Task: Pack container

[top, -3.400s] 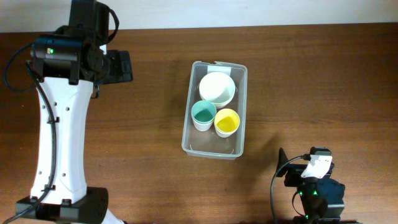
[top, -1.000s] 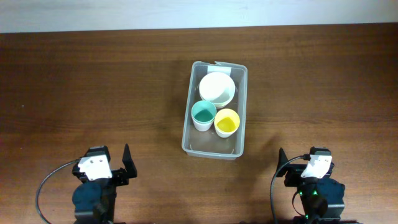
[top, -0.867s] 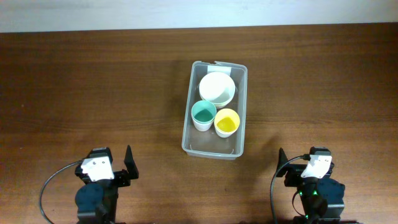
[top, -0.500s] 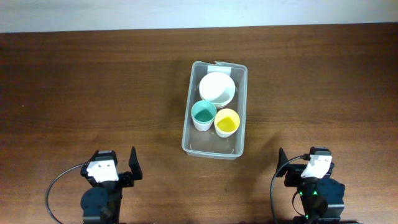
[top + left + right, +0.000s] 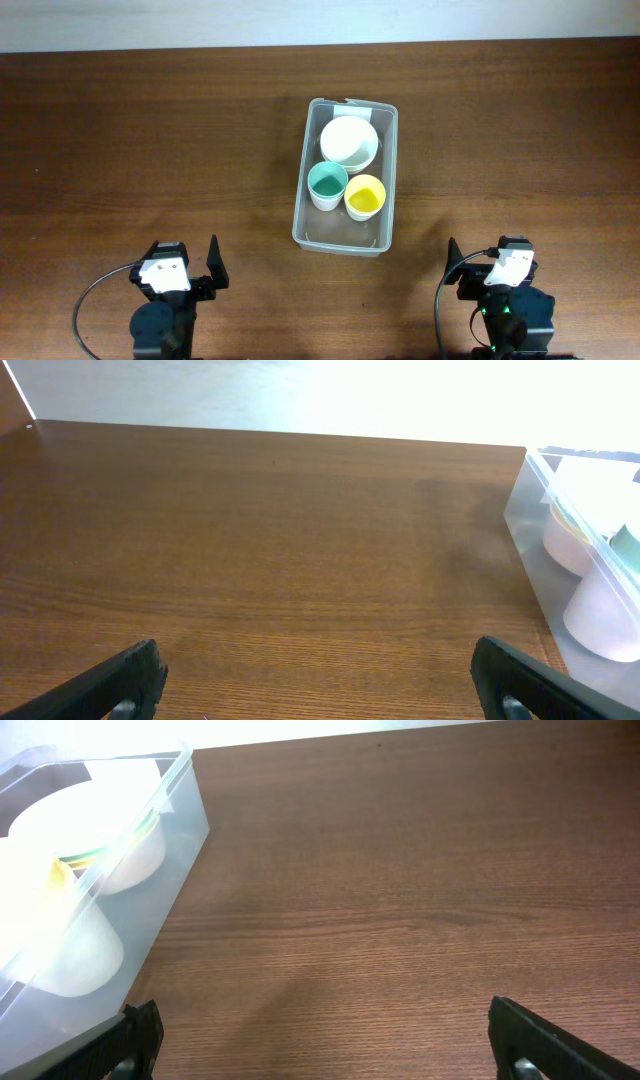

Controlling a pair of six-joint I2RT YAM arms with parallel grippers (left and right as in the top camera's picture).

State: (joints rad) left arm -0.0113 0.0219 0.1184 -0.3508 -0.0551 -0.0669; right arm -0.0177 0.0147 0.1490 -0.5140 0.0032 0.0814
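Observation:
The clear container [image 5: 303, 190] stands mid-table. Inside it are a stack of pale bowls [image 5: 349, 141] at the far end, a teal cup [image 5: 327, 184] and a yellow cup [image 5: 365, 196]. My left gripper [image 5: 182, 264] rests at the table's front left, open and empty, well short of the container. In the left wrist view the left gripper [image 5: 318, 665] spans bare wood, with the container [image 5: 530, 530] at the right edge. My right gripper [image 5: 485, 258] sits at the front right, also open and empty. The right wrist view shows that gripper [image 5: 322, 1020] with the container [image 5: 185, 810] to its left.
The wooden table [image 5: 150, 140] ends at a pale strip along the far edge [image 5: 200, 25]. Both arm bases sit at the near edge.
The left arm has drawn back from the far left of the table to the front edge and settled slightly to the right. The right arm and the container's contents are unchanged.

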